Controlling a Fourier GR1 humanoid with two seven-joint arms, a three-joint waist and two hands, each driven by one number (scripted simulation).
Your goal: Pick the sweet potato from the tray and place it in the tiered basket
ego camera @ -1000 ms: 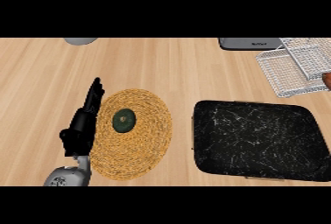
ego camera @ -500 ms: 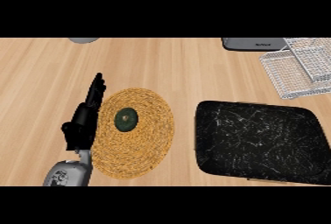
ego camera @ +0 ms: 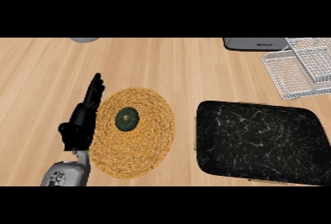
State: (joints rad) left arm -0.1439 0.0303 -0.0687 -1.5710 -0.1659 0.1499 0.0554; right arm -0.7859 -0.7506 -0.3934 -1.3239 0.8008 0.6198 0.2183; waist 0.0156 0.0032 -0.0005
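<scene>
In the head view the left hand (ego camera: 82,120) rests with straight fingers holding nothing, along the left rim of the woven mat (ego camera: 145,144), with the black tray (ego camera: 258,140) bare and the tiered basket (ego camera: 301,65) at upper right; the sweet potato is unseen.

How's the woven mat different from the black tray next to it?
The woven mat is round and straw-yellow; the black tray is squarish with rounded corners and white marbling. The mat carries a small dark green object; the tray's top shows nothing on it. Both lie flat on the wooden counter.
</scene>
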